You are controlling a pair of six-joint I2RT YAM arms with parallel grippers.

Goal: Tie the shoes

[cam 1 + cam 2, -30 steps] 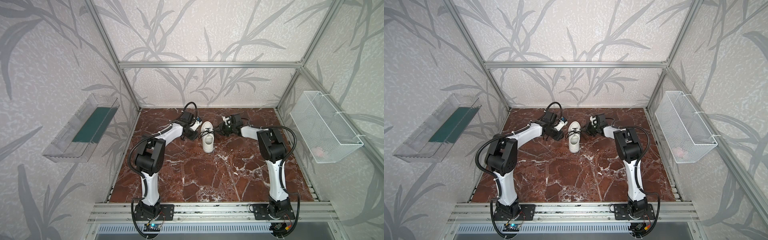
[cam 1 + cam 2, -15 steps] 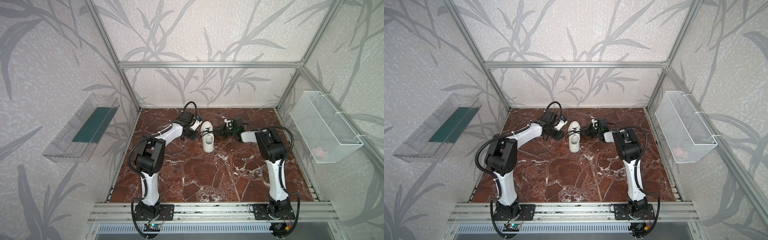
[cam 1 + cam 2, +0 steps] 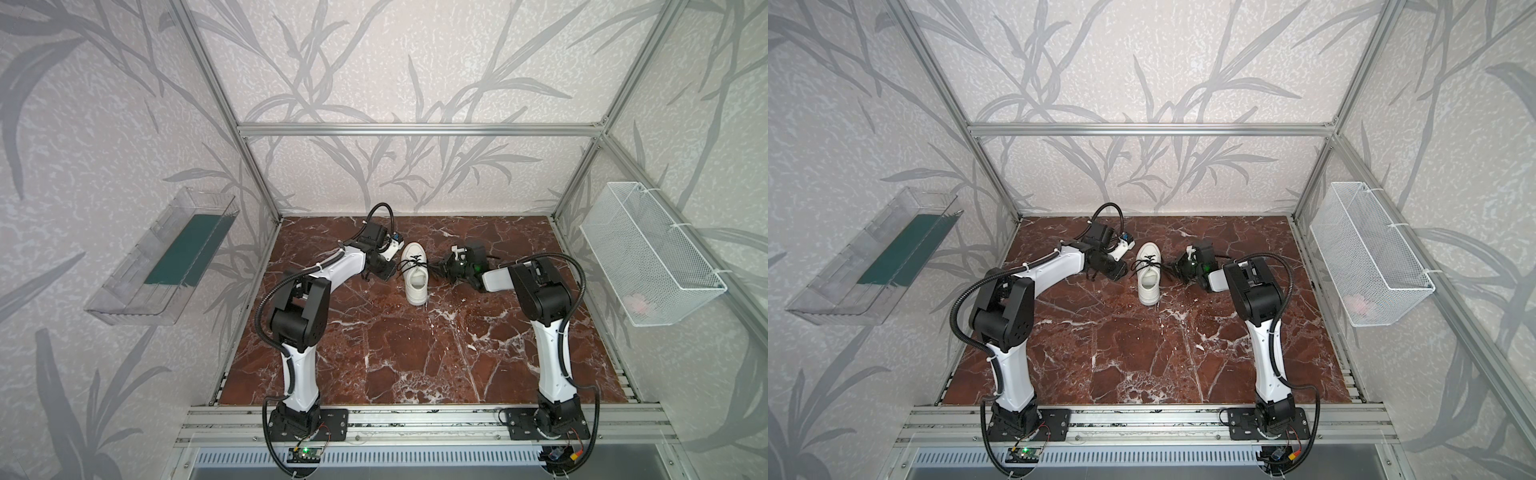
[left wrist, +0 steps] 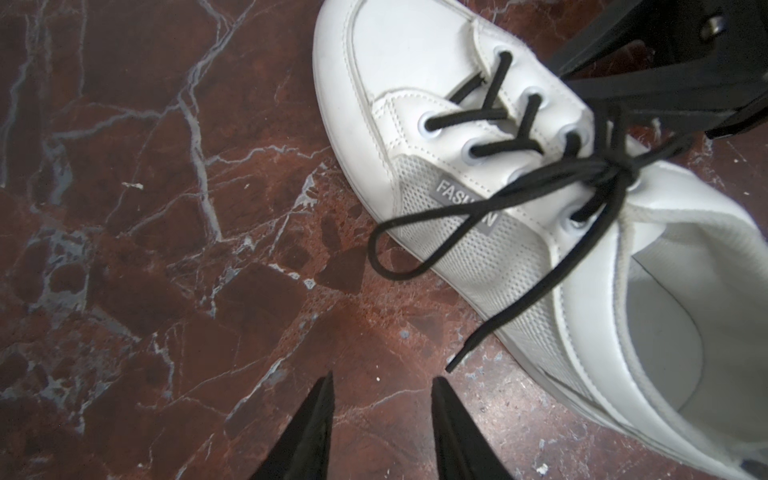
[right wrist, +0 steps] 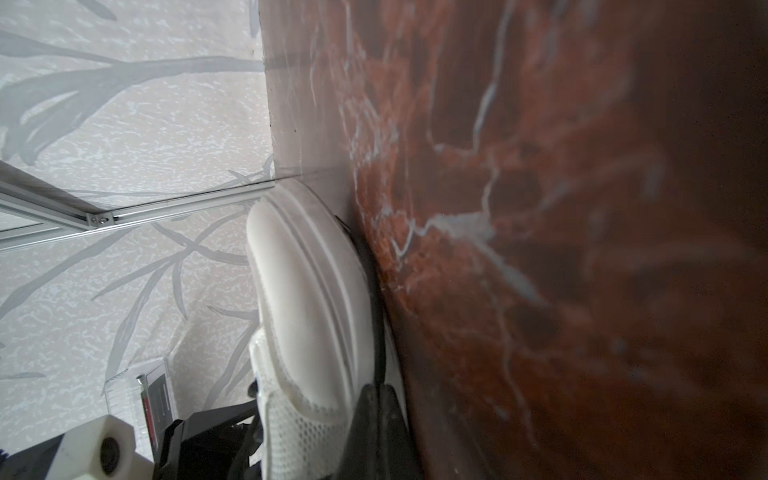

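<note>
White sneaker sat toward the back middle of the marble table, toe pointing at the back wall, black laces loosely knotted with a loop and a free end trailing off its side. Left claw sat low beside the shoe, fingers parted, holding nothing. Right claw was down at the shoe's other side, fully closed; couldn't tell whether it had pinched a lace.
</note>
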